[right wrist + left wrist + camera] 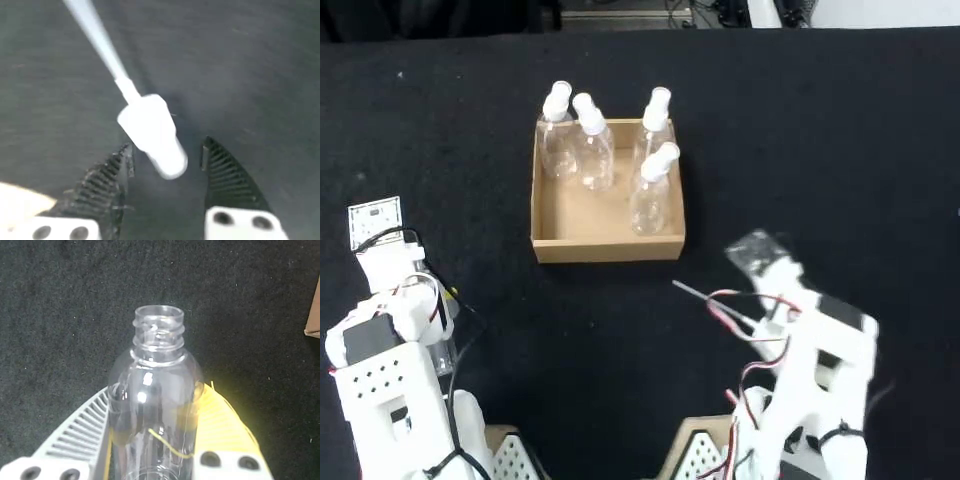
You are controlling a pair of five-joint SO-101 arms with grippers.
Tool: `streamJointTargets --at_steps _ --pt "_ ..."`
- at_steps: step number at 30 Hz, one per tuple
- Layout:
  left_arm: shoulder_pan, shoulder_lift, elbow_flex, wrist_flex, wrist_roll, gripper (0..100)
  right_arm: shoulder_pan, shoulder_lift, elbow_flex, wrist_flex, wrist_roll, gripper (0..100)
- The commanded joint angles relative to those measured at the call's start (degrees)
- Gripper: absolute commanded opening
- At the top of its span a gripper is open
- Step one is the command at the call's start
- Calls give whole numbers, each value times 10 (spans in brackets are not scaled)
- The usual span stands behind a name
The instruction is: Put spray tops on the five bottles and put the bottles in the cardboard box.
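My left gripper clamps the slick bottle; my right gripper, jaws spread, should pinch the light spray top by its head.

A black tabletop has cables beyond its far edge.

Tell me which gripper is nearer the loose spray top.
Right. The right gripper straddles the spray top; the left gripper, across the table, holds the uncapped bottle.

Table covered in black cloth, matte and lint-flecked, runs beneath and ahead of the jaws; past its far edge, well beyond the jaws, lie dark cables and a white surface.
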Motion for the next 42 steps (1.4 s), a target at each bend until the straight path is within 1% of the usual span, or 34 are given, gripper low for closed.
streamJointTargets --at_steps 1,6,7,9,11,12,14,16,17,19,21,24,27,29,31,34,38,42 --pt "14 -7 -7 -11 3 29 82 -23 -4 -46 40 182" --pt "41 -8 -7 -7 3 29 141 -23 -5 -126 41 181" --pt "41 -8 -7 -7 3 29 147 -23 -5 -141 32 181" --pt "41 -8 -7 -8 3 29 149 -23 -7 -151 -15 181" --pt "41 -8 -7 -9 3 29 149 -23 -31 -121 -79 181" --pt "41 -8 -7 -10 3 29 143 -24 -56 -89 -111 181" --pt "41 -8 -7 -10 3 29 131 -24 -127 21 -154 183" --pt "41 -7 -7 -10 3 29 98 -25 -200 150 -163 183" --pt "41 -7 -7 -10 3 29 67 -26 -226 209 -154 183" --pt "41 -7 -7 -11 3 29 -8 -27 -247 277 -144 184" --pt "41 -7 -7 -11 3 29 -85 -25 -241 277 -165 184" --pt "40 -7 -7 -10 3 29 -180 -24 -206 206 -215 181" --pt "40 -7 -7 -7 3 29 -238 -23 -160 144 -223 181" --pt "40 -6 -7 -7 3 29 -251 -23 -131 115 -222 181" --pt "40 -6 -7 -7 3 29 -250 -23 -100 89 -196 181" --pt "41 -6 -7 -9 3 29 -205 -23 -41 39 -135 181" --pt "41 -6 -7 -9 3 29 -85 -23 8 -34 -40 181" --pt "41 -7 -7 -11 3 29 28 -24 0 -56 25 181"
